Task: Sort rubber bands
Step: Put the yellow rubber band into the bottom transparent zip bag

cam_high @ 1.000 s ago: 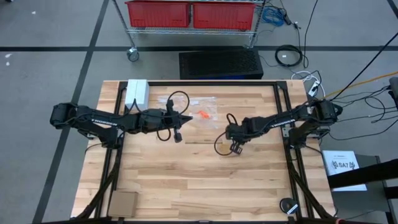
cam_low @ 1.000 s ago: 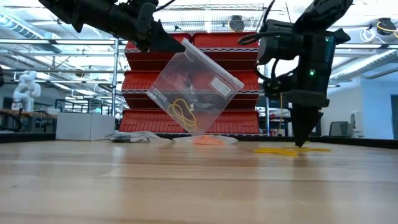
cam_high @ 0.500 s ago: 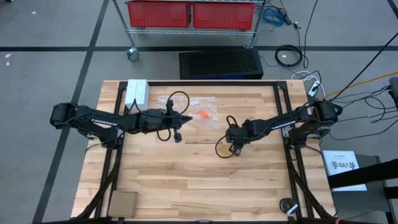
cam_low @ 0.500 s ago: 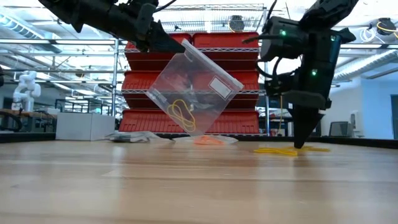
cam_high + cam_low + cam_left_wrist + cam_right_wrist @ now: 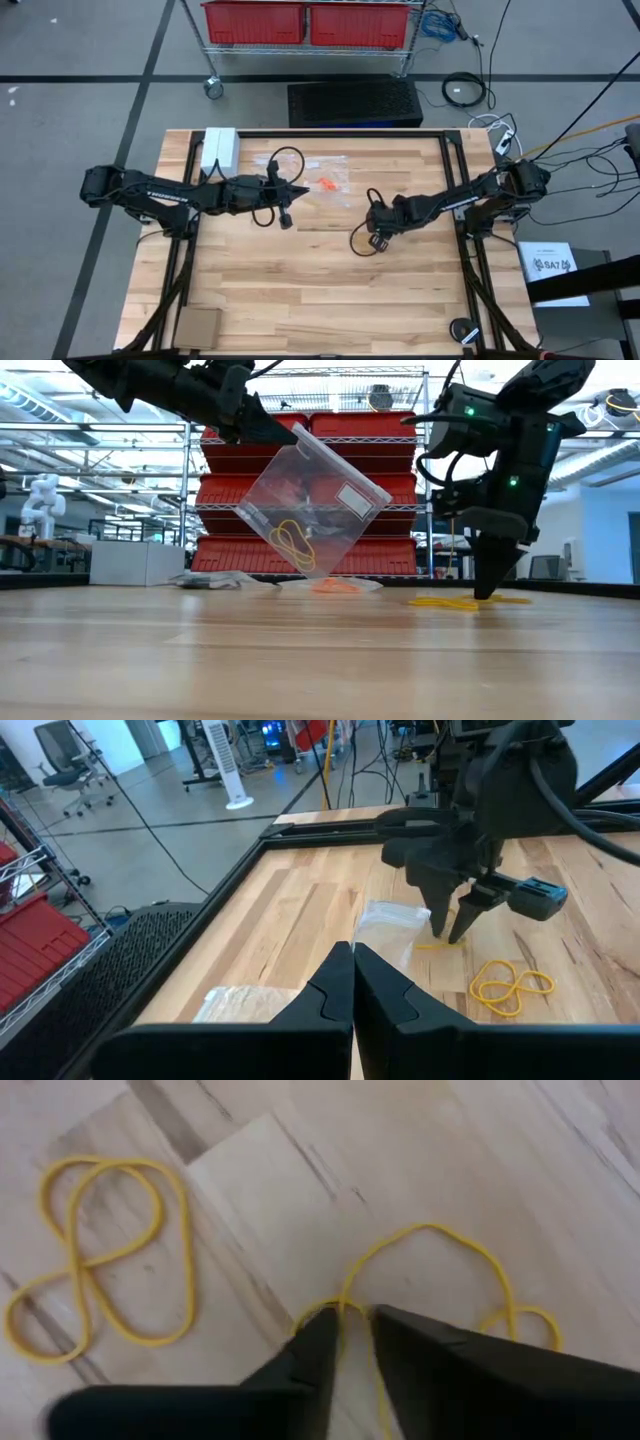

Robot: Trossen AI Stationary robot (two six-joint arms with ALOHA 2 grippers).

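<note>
Since a second ago the right gripper has slid slightly toward the table's right side, its wrist now tilted; fingertips point down onto the thin yellow rubber bands lying on the pale wooden table, a strand sitting in the narrow gap between the nearly closed fingers. The left gripper stays raised, arm stretched level, pinched shut on the corner of a clear plastic zip bag holding more yellow bands.
</note>
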